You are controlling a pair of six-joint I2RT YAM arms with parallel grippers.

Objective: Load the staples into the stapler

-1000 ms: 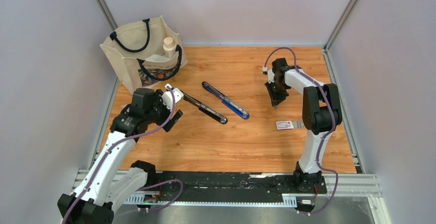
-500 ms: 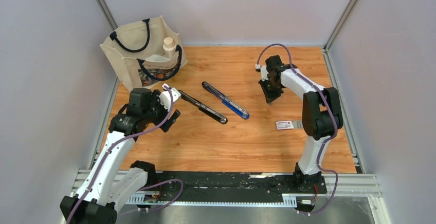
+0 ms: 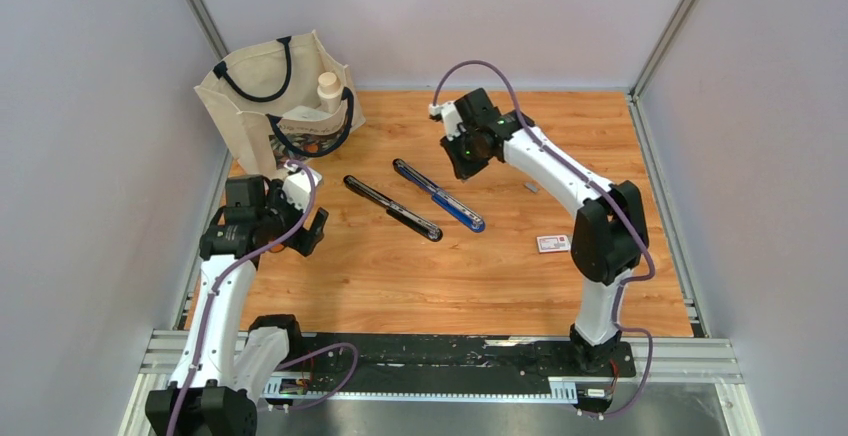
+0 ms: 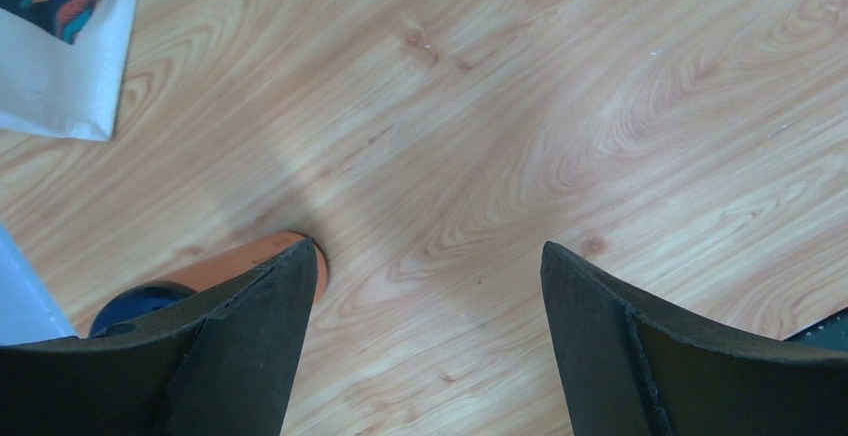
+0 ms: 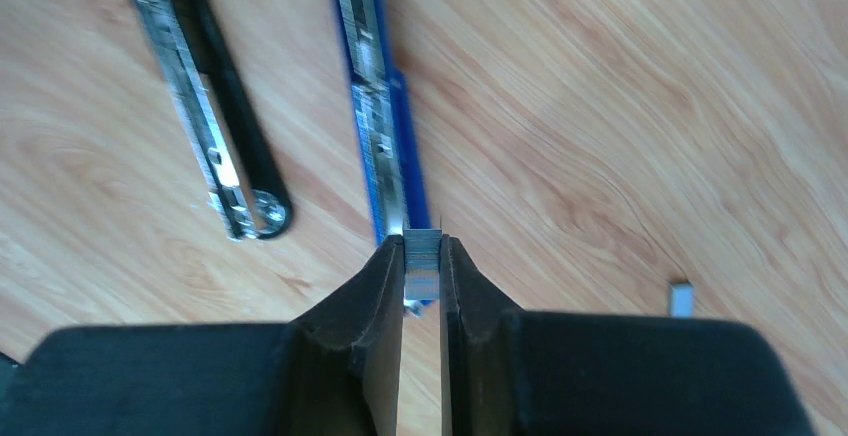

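Note:
Two long staplers lie opened flat in mid-table, a blue one and a black one, each with a metal channel (image 3: 440,196) (image 5: 378,106). My right gripper (image 3: 463,159) (image 5: 423,258) is shut on a short grey strip of staples (image 5: 423,251), held well above the table. The small white staple box with red print (image 3: 553,243) lies on the table to the right. My left gripper (image 3: 308,228) (image 4: 430,266) is open and empty over bare wood, left of the black stapler.
A cream tote bag (image 3: 280,106) with a bottle in it stands at the back left; its corner shows in the left wrist view (image 4: 60,66). A small loose staple piece (image 3: 532,187) (image 5: 681,298) lies on the wood. An orange-edged object (image 4: 250,261) peeks out under my left finger.
My right arm has swung left from the right side of the table towards the blue stapler, carrying the staples. My left gripper has drawn back to the left, away from the black stapler.

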